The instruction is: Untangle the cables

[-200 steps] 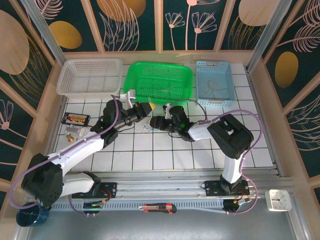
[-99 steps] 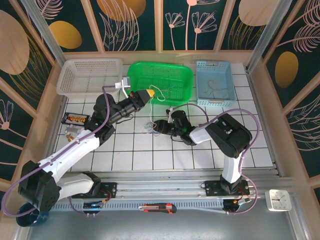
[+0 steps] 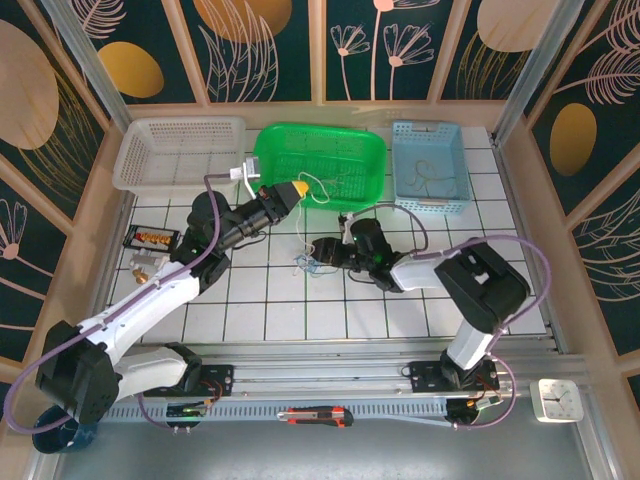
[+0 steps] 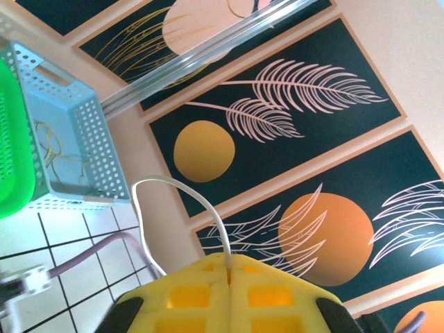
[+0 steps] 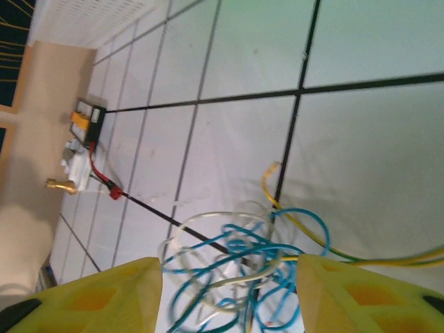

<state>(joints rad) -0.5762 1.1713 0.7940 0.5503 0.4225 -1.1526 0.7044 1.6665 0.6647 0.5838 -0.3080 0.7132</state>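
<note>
– So, which step is this?
– Pulling a strand out. At the near rim of the green plastic mesh basket [image 3: 320, 165], the left gripper [image 3: 297, 187] pinches one thin pale wire [image 4: 215, 218]. In front of the basket, the right gripper [image 5: 229, 295] straddles the tangle of thin blue, yellow and pale cables [image 5: 239, 253], fingers apart.
– Next?
– Probably pin the tangle and draw the wire free.

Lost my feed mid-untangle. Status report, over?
Left gripper shut on a pale cable. Right gripper open over the cable tangle. Dark red-tipped lead ends short of the tangle.
</note>
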